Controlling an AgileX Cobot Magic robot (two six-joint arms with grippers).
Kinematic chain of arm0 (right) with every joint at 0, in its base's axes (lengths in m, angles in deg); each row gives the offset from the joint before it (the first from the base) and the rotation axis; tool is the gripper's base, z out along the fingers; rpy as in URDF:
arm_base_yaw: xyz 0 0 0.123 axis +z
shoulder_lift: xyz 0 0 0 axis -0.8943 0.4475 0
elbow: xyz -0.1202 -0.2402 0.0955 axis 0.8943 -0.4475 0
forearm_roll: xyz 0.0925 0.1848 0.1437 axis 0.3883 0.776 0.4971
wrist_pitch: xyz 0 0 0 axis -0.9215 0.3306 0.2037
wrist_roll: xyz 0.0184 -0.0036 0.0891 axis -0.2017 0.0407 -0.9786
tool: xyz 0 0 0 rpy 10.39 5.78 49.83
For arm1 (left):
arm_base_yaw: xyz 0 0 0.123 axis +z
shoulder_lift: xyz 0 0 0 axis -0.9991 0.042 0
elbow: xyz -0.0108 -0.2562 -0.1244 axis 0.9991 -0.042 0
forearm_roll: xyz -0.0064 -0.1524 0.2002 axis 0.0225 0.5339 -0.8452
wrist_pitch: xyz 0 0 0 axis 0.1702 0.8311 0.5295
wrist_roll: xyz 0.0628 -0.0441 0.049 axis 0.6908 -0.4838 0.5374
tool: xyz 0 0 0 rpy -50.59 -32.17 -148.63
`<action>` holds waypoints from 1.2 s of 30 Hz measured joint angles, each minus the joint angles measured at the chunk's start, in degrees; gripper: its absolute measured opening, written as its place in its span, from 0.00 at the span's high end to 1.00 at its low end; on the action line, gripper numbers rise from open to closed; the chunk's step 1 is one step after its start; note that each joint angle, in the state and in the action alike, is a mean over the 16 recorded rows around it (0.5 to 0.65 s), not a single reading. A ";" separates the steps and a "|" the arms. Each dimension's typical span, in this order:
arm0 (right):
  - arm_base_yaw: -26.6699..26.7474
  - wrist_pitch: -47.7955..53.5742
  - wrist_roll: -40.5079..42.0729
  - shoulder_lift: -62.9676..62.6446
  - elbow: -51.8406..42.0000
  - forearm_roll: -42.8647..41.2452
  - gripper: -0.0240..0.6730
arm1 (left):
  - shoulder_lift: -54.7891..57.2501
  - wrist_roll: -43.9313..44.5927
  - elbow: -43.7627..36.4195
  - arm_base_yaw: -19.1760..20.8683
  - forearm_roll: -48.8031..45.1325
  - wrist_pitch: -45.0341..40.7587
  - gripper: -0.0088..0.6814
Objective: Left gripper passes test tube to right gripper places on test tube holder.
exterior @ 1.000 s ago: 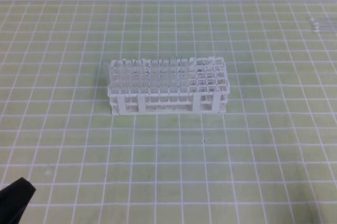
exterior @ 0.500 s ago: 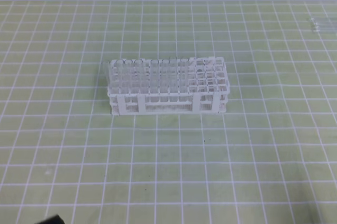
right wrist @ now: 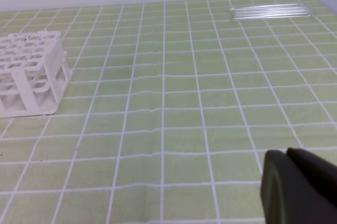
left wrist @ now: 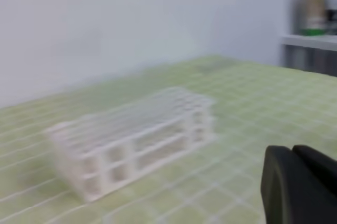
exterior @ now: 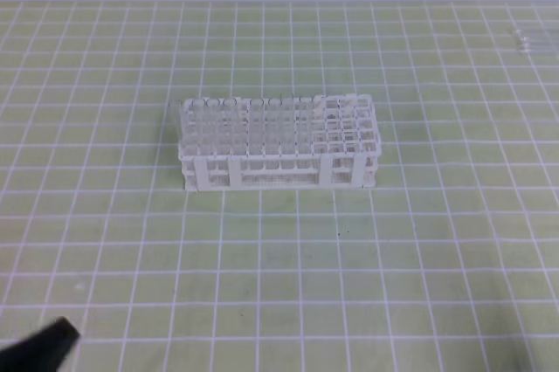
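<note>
Rack: I see the white plastic lattice test tube holder point(exterior: 278, 143) standing in the middle of the green squared table point(exterior: 419, 250). Most of its holes on the left and middle already hold clear tubes. The holes at its right end look free.

Spare tubes: the slender clear glass test tube point(right wrist: 271, 11) I need lies flat with a few others at the far right corner of the table, well apart from the rack. From above I see them only as a small pale smudge point(exterior: 531, 40).

Left hand: the black 2-fingered left hand point(exterior: 39, 350) shows at the bottom left corner, fingers pressed together, pinching nothing. In its own view point(left wrist: 300, 187) it looks at the rack, but that picture is blurred.

Right hand: the black right hand point(right wrist: 297, 190) is low at the near edge, fingers pressed together, with nothing in them.

What changed: 1 second ago the left hand showed in that corner, then it almost slipped out of sight, and now it is back.

What that means: I think I am only starting. No tube is picked up yet, and the tubes lie on the right side, far from my left hand.
</note>
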 joint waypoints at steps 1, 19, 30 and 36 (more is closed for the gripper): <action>0.00 -0.01 0.00 0.00 0.00 0.00 0.99 | -0.04 -0.41 0.01 1.95 -0.43 0.13 0.99; 0.00 -0.08 0.00 0.03 0.00 0.00 0.99 | -1.18 -6.14 -0.25 33.63 -1.57 -7.91 0.99; 0.00 -0.12 0.00 0.06 0.00 0.00 0.99 | -1.40 -6.09 -0.12 34.98 -2.50 -15.24 0.99; 0.00 -0.12 0.00 0.09 0.00 0.00 0.99 | -1.51 -6.07 -0.20 35.05 -2.65 -16.42 0.99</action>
